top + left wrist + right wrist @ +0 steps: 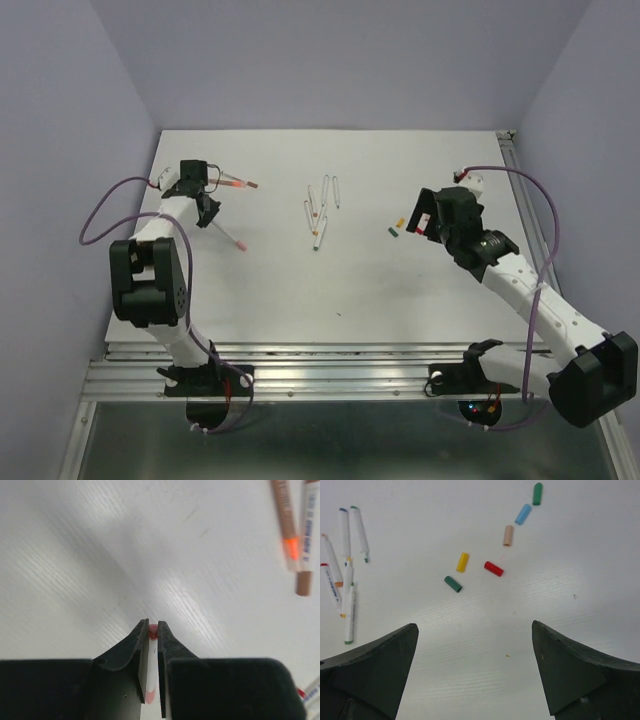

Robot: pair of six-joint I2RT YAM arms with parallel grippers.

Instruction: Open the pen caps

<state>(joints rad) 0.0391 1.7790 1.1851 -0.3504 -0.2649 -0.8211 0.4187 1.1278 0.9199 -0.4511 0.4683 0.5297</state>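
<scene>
My left gripper (153,626) is shut on a white pen (149,680) that runs lengthwise between the jaws, its red-pink cap (153,632) peeking out at the fingertips. From above, that pen (232,238) slants down-right from the left gripper (208,213) at the table's left. Several loose pen caps lie ahead of my open right gripper (475,626): dark green (453,584), yellow (463,562), red (493,568), tan (508,535), light blue (523,514), green (537,494). The right gripper (418,216) hovers just right of them, with nothing between its fingers.
A second pen with a brown end (236,184) lies just behind the left gripper; the same brown-ended pen (290,535) shows beside an orange-ended one in the left wrist view. A bunch of uncapped white pens (320,210) lies mid-table. The table's metal rail (300,365) runs along the near edge.
</scene>
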